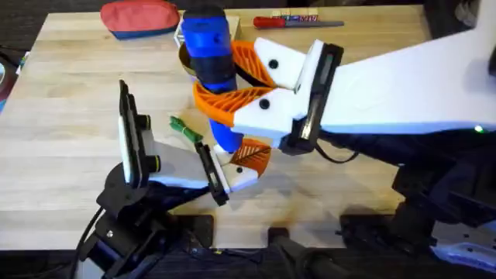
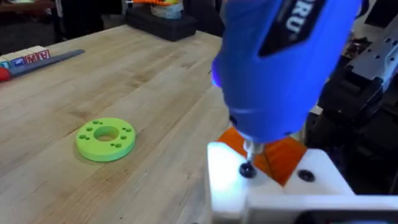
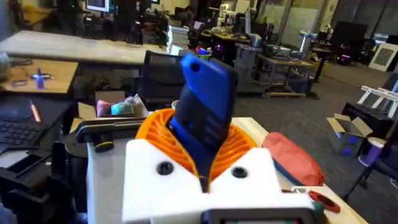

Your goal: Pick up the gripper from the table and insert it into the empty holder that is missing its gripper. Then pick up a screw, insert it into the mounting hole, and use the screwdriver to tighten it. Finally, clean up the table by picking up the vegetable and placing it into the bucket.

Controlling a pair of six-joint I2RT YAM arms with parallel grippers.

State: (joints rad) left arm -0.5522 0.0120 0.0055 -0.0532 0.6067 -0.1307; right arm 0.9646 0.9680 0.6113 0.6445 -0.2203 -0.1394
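Observation:
My right gripper [image 1: 215, 75] is shut on the blue screwdriver [image 1: 209, 40], its orange ribbed fingers [image 3: 155, 134] clamped on the barrel [image 3: 204, 106]. The screwdriver stands upright with its bit on a black screw [image 2: 247, 169]. That screw sits in the white holder [image 2: 225, 182], which carries the orange gripper [image 2: 285, 158] at my left arm's tip [image 1: 242, 167]. The green vegetable [image 1: 186, 130] lies on the table just left of the tool's lower end. A brown edge of the bucket [image 1: 185, 60] peeks out behind the screwdriver.
A green ring disc [image 2: 106, 138] lies on the wood beyond the holder. At the table's far edge are a red pouch [image 1: 139, 17] and a slim red-handled file [image 1: 294, 22]. The right arm's white body [image 1: 403, 85] spans the table's right half.

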